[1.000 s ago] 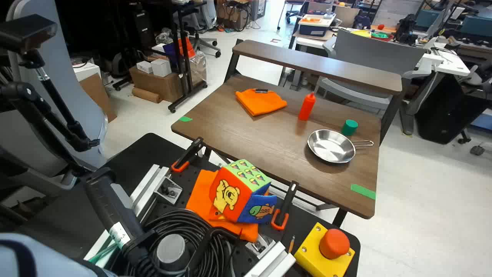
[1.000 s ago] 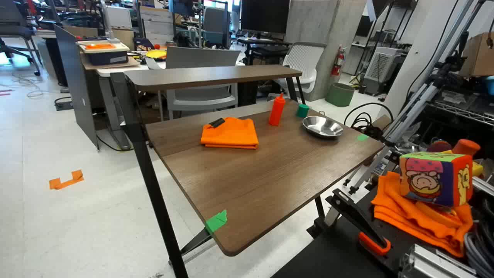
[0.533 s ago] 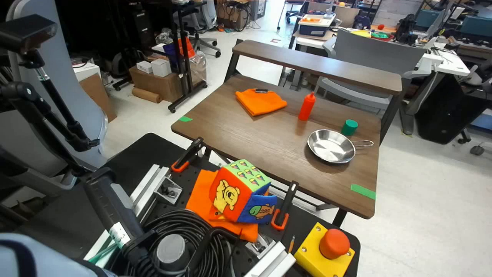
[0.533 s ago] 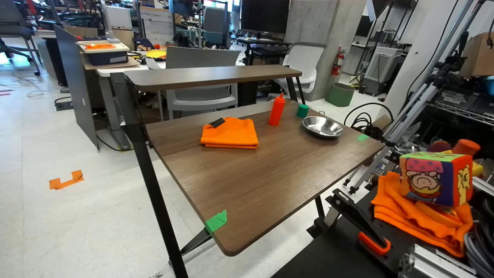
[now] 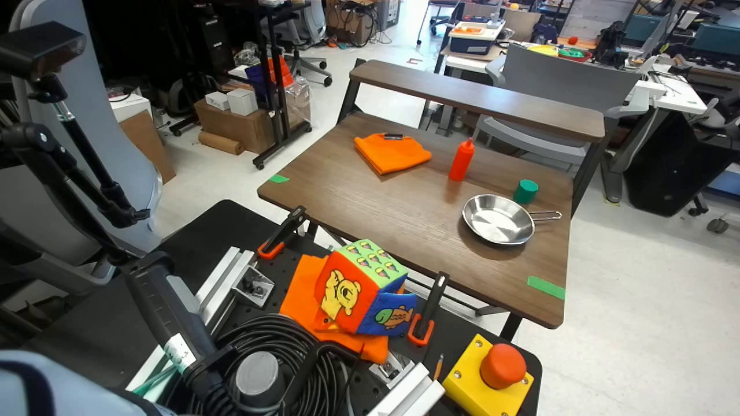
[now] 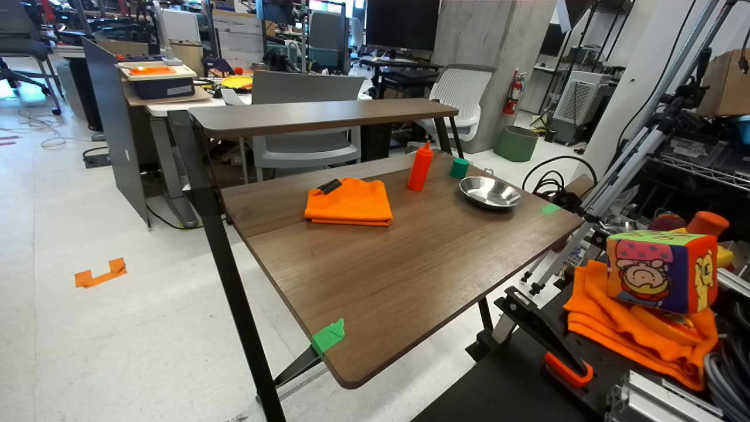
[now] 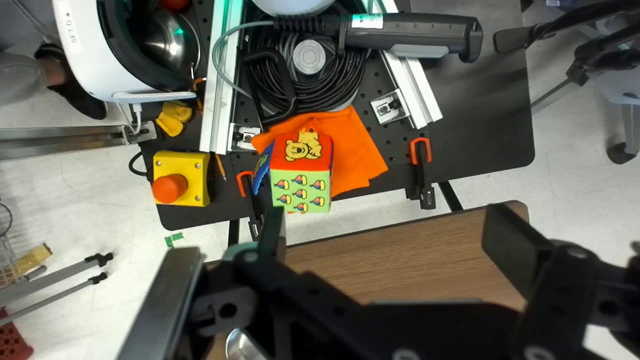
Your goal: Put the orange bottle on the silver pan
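Note:
The orange bottle (image 5: 461,161) stands upright on the brown table (image 5: 370,202) in both exterior views (image 6: 420,168). The silver pan (image 5: 498,219) rests on the same table, nearer its front, with its wire handle beside a small green object (image 5: 525,192). The pan shows in both exterior views (image 6: 490,193), and a sliver of shiny metal (image 7: 242,345), likely its rim, shows low in the wrist view. My gripper (image 7: 385,220) shows only in the wrist view. Its jaws stand wide apart with nothing between them. The bottle is hidden or out of that view.
A folded orange cloth (image 5: 393,153) with a dark item lies left of the bottle. A raised shelf (image 5: 480,99) runs along the table's back. Clamps (image 5: 428,309), a soft cube (image 5: 361,289), and a yellow box with a red button (image 5: 488,375) are on the black base.

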Controlling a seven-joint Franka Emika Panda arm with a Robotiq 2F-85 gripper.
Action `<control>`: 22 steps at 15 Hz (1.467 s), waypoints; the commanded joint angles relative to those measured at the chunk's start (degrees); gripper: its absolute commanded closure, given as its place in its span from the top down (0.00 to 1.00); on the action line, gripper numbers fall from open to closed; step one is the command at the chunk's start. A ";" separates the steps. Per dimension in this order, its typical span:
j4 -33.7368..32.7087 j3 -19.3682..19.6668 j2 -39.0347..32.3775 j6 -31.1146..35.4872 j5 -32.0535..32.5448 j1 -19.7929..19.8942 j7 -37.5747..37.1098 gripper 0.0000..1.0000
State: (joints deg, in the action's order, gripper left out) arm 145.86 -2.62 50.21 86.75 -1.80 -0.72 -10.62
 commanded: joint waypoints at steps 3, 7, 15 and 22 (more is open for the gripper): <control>-5.39 1.01 -10.44 7.37 0.49 4.53 -1.27 1.00; -10.94 1.75 -21.85 20.71 1.65 6.18 -0.36 1.00; -29.21 3.14 -48.73 38.60 2.63 5.93 -1.68 1.00; -43.49 4.27 -69.49 41.24 5.45 4.43 -1.65 1.00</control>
State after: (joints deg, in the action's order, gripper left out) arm 109.68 0.43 -11.43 128.99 3.43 5.28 -12.50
